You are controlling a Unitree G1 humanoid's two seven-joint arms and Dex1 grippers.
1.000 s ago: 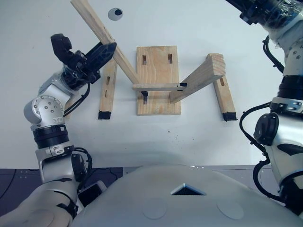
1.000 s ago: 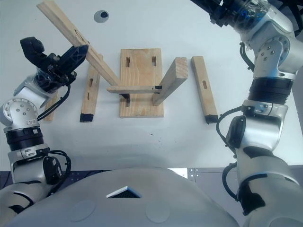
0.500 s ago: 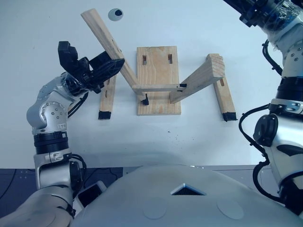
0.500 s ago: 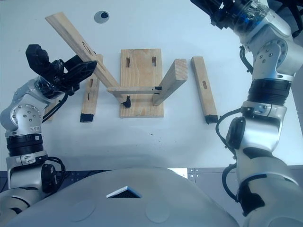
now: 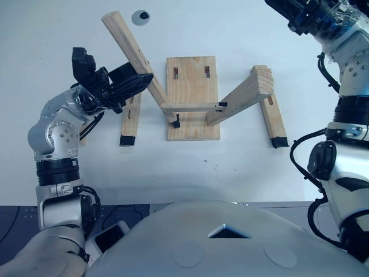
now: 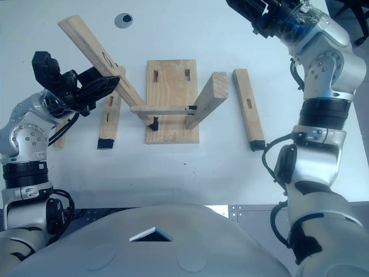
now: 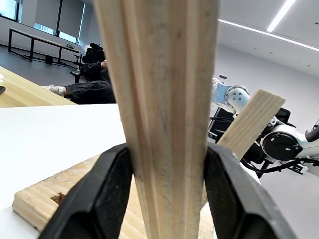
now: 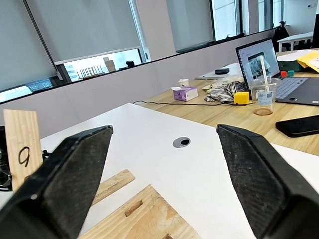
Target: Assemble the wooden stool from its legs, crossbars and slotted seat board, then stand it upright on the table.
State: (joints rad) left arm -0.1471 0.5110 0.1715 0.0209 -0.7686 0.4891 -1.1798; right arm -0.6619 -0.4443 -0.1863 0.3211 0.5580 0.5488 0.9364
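**Left gripper [image 5: 131,79] clamped on tilted leg [image 5: 122,37]**

We see the leg slanting from the seat board's [image 5: 193,72] 10 o'clock down onto it. The crossbar [image 5: 190,106] meets it near its lower end and runs toward 3 o'clock into a second leg [image 5: 242,95]. Two loose legs [image 5: 131,118] lie flat on the table at the board's 9 and 3. Right gripper [image 6: 245,8], fingers apart, hangs at 1 o'clock.
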